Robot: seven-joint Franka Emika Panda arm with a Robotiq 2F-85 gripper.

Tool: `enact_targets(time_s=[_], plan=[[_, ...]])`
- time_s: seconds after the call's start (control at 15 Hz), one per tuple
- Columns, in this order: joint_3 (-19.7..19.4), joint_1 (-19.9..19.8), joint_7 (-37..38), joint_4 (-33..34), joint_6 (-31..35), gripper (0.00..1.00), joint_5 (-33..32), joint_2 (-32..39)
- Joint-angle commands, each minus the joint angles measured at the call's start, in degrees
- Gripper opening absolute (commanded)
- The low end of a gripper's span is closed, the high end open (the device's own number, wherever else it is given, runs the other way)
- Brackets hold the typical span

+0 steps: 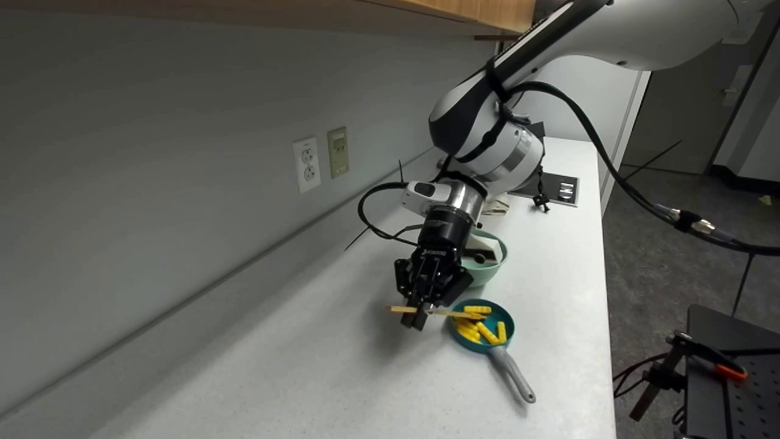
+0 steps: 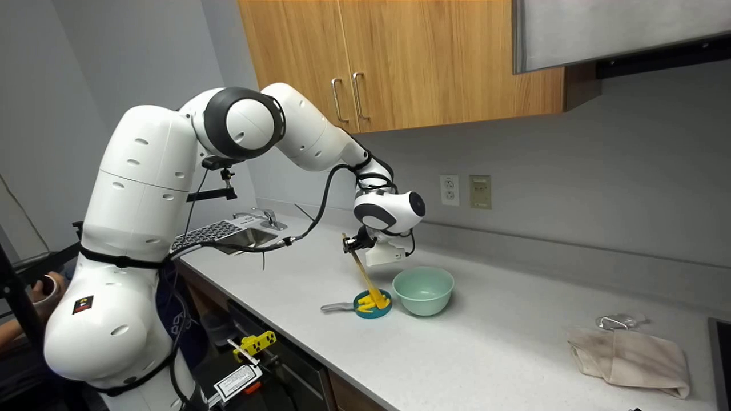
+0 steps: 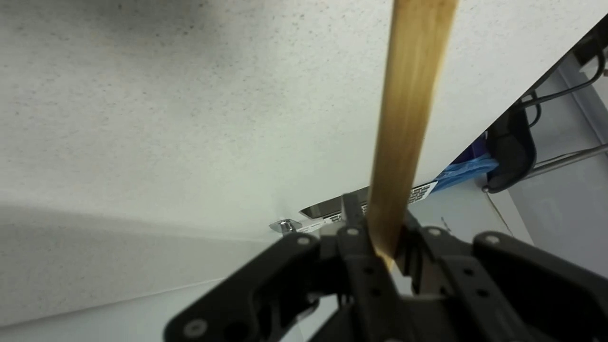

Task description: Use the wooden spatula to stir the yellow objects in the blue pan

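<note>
The fingers (image 1: 419, 322) pinch the wooden spatula (image 2: 363, 273) just short of its upper end and hang above the desk (image 1: 274, 378), apart from the wall (image 1: 183, 183). The spatula slants down across the rim of the blue pan (image 1: 498, 312), its broad end inside, at the yellow objects (image 1: 487, 333). The light teal bowl (image 2: 423, 302) stands just beside the pan, tight on that side; the grey handle (image 1: 513, 374) points away from it, stopping short of the desk's edge. A long stretch of desk lies between bowl and folded cloth (image 2: 631, 359).
</note>
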Motion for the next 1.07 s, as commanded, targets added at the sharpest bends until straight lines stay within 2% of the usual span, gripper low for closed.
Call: enact_targets(time_s=[0.0,0.4,1.0], plan=[[-0.11,0.16,-0.86,0.29,-0.03,0.04,5.56,-0.81],[-0.86,0.87,-1.34,0.25,-0.06,0.04,10.74,-1.31],[-1.7,0.82,-1.53,0.95,-1.2,0.04,13.28,0.06]])
